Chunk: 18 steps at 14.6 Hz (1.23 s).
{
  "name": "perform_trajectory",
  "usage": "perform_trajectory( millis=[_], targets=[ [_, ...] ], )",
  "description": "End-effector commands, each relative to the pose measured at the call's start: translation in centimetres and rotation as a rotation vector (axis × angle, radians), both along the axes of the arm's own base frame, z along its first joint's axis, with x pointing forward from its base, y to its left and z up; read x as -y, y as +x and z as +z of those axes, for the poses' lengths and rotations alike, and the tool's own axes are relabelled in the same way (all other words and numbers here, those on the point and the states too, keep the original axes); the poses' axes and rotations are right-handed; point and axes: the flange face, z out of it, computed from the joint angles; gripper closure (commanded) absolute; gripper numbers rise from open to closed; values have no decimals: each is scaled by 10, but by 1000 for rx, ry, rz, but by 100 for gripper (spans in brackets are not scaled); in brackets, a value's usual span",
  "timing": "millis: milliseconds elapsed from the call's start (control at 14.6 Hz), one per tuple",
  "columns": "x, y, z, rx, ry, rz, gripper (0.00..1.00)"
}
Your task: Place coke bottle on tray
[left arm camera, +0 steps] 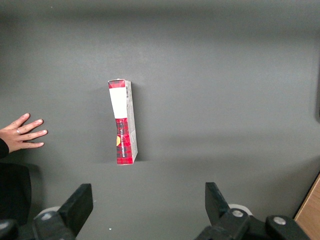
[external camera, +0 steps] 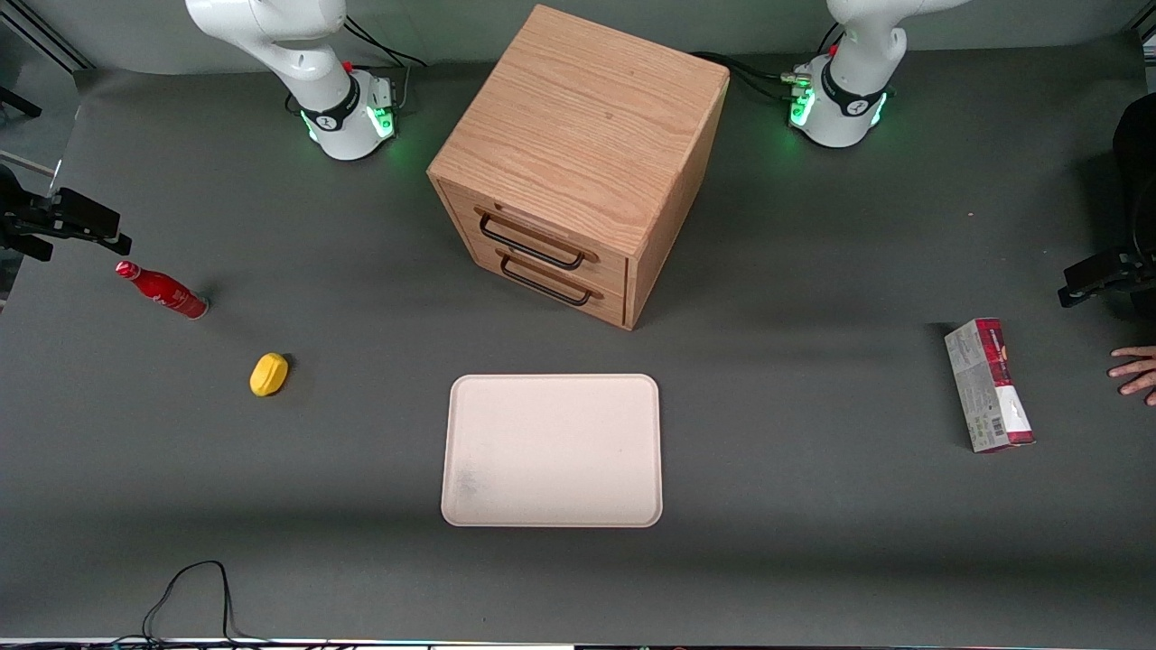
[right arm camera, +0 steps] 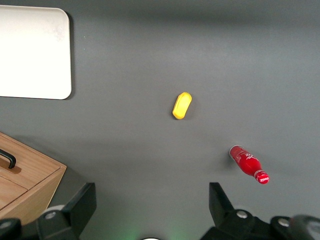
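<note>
The coke bottle (external camera: 163, 291) is small, slim and all red. It is on the dark table mat toward the working arm's end, its red cap pointing toward the table's edge. It also shows in the right wrist view (right arm camera: 248, 164). The pale cream-pink tray (external camera: 551, 451) lies flat near the front camera, in front of the cabinet's drawers, with nothing on it. Part of it shows in the right wrist view (right arm camera: 30, 55). My right gripper (external camera: 86, 224) hangs high above the table's end, a little farther from the front camera than the bottle. It is open and empty (right arm camera: 152, 200).
A yellow lemon-shaped lump (external camera: 269, 374) lies between bottle and tray, nearer the front camera than the bottle. A wooden drawer cabinet (external camera: 587, 135) stands mid-table. A red-and-grey carton (external camera: 989, 385) and a person's hand (external camera: 1136, 372) are at the parked arm's end. A black cable (external camera: 190, 587) loops at the front edge.
</note>
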Motion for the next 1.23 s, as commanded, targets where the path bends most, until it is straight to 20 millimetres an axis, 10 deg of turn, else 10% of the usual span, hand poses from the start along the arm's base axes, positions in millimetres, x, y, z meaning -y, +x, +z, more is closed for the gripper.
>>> perform_trajectory(
  millis=[0, 617, 1166],
  targets=[
    [-2, -4, 7, 2, 23, -6, 0],
    [7, -19, 10, 6, 10, 48, 0],
    [128, -91, 2, 60, -21, 102, 0]
  ],
)
